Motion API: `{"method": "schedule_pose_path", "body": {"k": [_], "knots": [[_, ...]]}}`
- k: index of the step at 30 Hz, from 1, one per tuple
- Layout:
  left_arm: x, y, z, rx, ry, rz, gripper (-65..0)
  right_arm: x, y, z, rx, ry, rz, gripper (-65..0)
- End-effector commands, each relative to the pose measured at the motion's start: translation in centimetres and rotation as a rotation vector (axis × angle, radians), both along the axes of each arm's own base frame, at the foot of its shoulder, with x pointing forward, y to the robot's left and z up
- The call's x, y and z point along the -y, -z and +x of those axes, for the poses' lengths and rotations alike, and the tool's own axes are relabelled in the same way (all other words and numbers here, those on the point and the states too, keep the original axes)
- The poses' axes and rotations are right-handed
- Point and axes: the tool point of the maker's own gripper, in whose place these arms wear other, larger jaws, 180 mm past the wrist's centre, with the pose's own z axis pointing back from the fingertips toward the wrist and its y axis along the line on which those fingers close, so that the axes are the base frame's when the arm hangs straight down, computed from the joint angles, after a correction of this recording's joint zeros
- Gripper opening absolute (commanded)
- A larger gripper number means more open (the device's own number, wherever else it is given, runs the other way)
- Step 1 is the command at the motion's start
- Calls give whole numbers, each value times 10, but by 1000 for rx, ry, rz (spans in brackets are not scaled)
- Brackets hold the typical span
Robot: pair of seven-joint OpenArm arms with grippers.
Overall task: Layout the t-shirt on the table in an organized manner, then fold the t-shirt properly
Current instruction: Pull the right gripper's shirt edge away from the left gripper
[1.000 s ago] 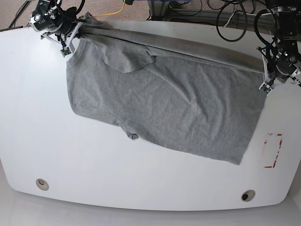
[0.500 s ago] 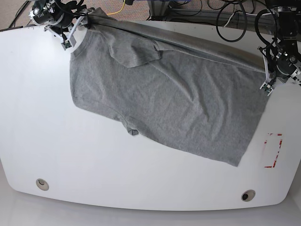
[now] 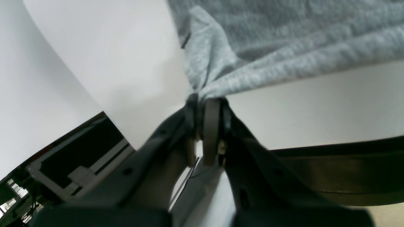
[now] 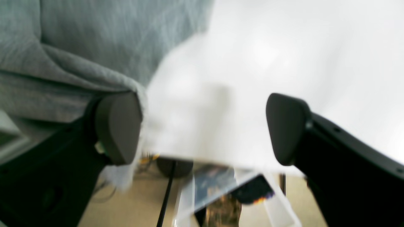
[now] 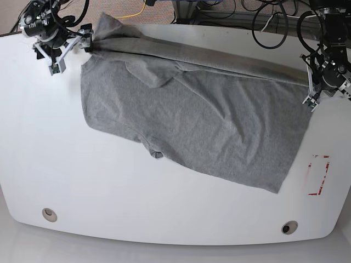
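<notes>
The grey t-shirt (image 5: 192, 115) lies spread across the white table (image 5: 137, 192), with a long fold along its far edge and a sleeve turned over near the top left. At the table's right edge my left gripper (image 5: 311, 94) is shut on the shirt's corner. The left wrist view shows that gripper (image 3: 203, 102) with bunched grey cloth (image 3: 284, 47) pinched between its tips. At the far left corner my right gripper (image 5: 70, 52) is open beside the shirt. Seen from the right wrist, the right gripper (image 4: 202, 126) stands wide, and one finger (image 4: 118, 126) touches the cloth edge (image 4: 79, 47).
A red tape rectangle (image 5: 318, 175) marks the table's right side. Two round grommet holes (image 5: 49, 213) (image 5: 289, 227) sit near the front edge. Cables (image 5: 263, 22) and floor lie beyond the far edge, close behind both arms.
My right gripper has opened, let go of the shirt's far left corner and drawn away to the left. The freed cloth is still bunched and raised at the table's far edge. The left gripper has held still.
</notes>
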Motion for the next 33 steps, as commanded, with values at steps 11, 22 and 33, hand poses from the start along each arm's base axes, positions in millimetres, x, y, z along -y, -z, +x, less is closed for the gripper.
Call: {"method": "schedule_pose_path", "body": {"k": [11,22,33], "knots": [[-13,-12,3,16,-11,58,-650,2,-4,6,-39,-2,-23,-51],[-13,-12,3,16,-11,57,-650,-20,8,-28,-94,-10,80,-51],[-12,-11,3,15,-11,53,-650,-14,-10,21,67,-13,89,-51]]}}
